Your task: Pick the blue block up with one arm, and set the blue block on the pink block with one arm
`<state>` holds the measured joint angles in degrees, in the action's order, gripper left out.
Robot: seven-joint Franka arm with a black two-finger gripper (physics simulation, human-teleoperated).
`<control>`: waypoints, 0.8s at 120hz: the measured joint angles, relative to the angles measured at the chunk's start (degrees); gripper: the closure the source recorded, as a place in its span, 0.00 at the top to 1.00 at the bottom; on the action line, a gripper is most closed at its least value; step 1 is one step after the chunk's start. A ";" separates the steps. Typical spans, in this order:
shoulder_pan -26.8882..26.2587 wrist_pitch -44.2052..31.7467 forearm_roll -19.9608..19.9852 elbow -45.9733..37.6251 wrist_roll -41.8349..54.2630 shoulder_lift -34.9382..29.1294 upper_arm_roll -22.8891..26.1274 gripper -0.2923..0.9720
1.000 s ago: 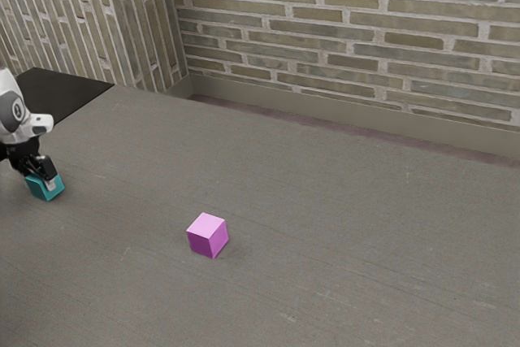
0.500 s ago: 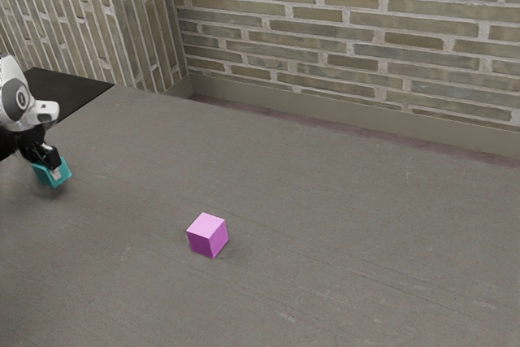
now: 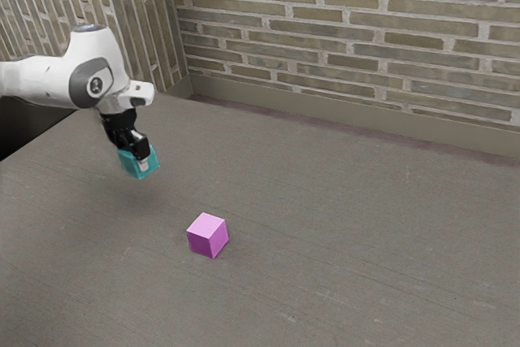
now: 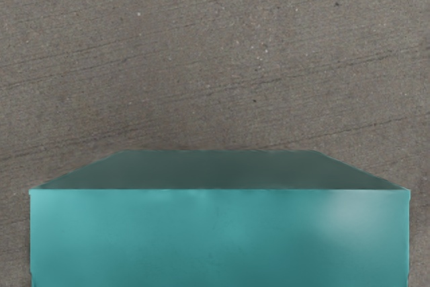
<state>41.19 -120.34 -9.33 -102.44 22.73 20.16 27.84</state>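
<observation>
My gripper (image 3: 138,160) is shut on the blue block (image 3: 130,163), a teal cube that hangs in the air above the table. The pink block (image 3: 207,235) rests on the table, lower and toward the exterior view's right of the held cube, well apart from it. In the wrist view the blue block (image 4: 219,233) sits large right under my hand, with bare table behind it.
A grey table (image 3: 341,225) spreads out toward the exterior view's right. Brick walls (image 3: 349,30) close off the back, and a slatted wall (image 3: 89,6) stands at the upper left.
My arm has lifted the blue block off the table and carried it up and toward the exterior view's right, closer to the pink block. The pink block has stayed put.
</observation>
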 joint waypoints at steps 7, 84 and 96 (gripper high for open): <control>0.13 -0.85 -1.06 -3.08 -3.57 -2.67 1.96 0.53; 0.72 -5.25 0.44 -20.22 -40.14 -12.42 15.80 0.53; 0.78 -6.51 0.61 -21.09 -43.55 -12.55 16.70 0.53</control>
<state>41.97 -126.86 -8.72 -123.52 -20.82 7.61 44.54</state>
